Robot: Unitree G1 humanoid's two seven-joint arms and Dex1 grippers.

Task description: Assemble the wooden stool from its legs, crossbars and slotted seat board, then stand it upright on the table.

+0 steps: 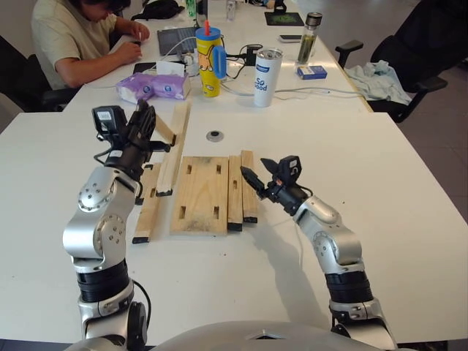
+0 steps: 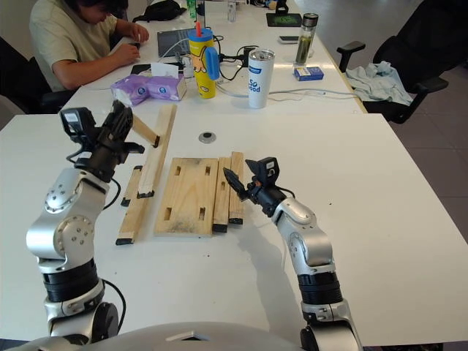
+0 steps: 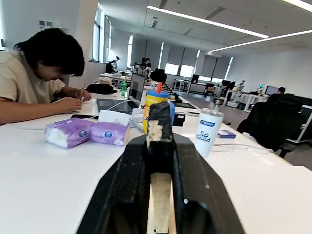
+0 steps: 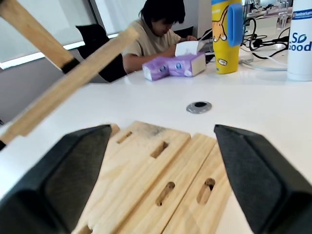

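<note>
Over the table's left half, left gripper [image 1: 148, 117]: raised off the surface, fingers clamped tight on a short crossbar [image 1: 166, 132].
crossbar: held clear of the table [image 1: 380, 190]; its dark-tipped far end touches the side of the long leg [image 1: 174, 153].
long leg: tilted, with its near end in the air above the flat legs [image 1: 148, 213] and its far end raised toward the back of the table.
flat legs: two pieces lying on the table just left of the seat board [image 1: 199, 197], side by side, the long leg's low end in the air above them.
right gripper [image 1: 256, 172]: low over the table, fingers spread wide apart and holding nothing; the tips point at the narrow slotted pieces [image 1: 241, 191] and sit at their right edge.
narrow slotted pieces: two strips lying flat, side by side, pressed against the seat board's right edge; each shows slots in the right wrist view.
seat board: flat on the table between the flat legs and the narrow slotted pieces, four slots facing up.
grommet [image 1: 214, 136]: set in the table just beyond the seat board.
far edge: tissue packs [image 1: 153, 86], a yellow cup [image 1: 210, 62] and a white tumbler [image 1: 268, 77] stand well apart from the wooden parts.
</note>
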